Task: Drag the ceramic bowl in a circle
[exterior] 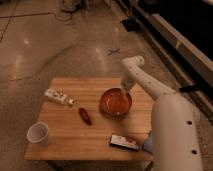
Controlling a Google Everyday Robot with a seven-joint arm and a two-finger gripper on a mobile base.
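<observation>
The ceramic bowl is a wide, shallow, glossy orange-red dish with a darker rim. It sits on the wooden table, right of the middle. My white arm reaches in from the right and bends down over it. My gripper is at the bowl's far right rim and seems to touch it. The fingertips are hidden against the rim.
A white cup stands at the table's front left. A small bottle lies at the left. A red chili-like item lies left of the bowl. A dark flat packet lies near the front edge, with a blue object beside my arm.
</observation>
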